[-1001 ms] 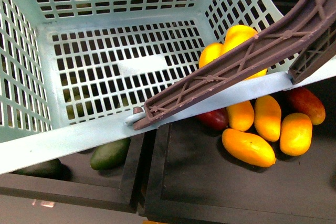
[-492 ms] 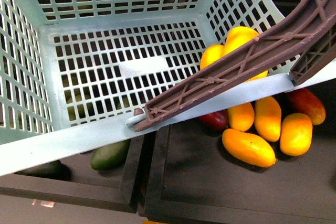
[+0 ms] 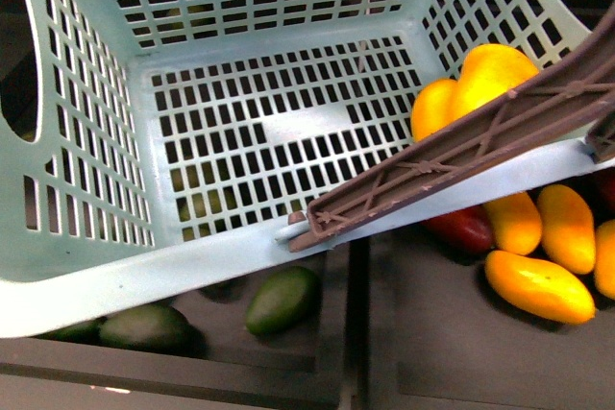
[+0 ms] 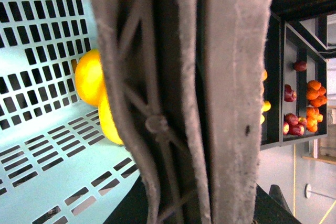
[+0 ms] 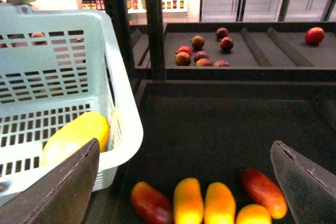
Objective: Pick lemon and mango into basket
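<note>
The teal basket [image 3: 240,247] fills the front view, hanging tilted over dark fruit trays. Two yellow fruits lie in its right corner: a short plump one, the lemon [image 3: 432,108], and a longer one, the mango [image 3: 492,72]. Both also show in the left wrist view, lemon [image 4: 88,77] and mango [image 4: 110,124]. My left gripper [image 4: 168,129] is shut on the basket's brown handle [image 3: 461,156]. My right gripper [image 5: 184,182] is open and empty, above loose mangoes and beside the basket [image 5: 123,124]. A yellow fruit [image 5: 76,137] shows through the basket's large opening there.
Loose yellow mangoes [image 3: 538,285] and a red mango [image 3: 464,228] lie in the dark tray right of the basket. Green avocados [image 3: 282,300] lie in the tray under its near rim. Farther shelves hold red fruit [image 5: 199,56].
The basket has shifted to the right in the front view, with both yellow fruits still in its corner. More of the avocados shows under its near rim.
</note>
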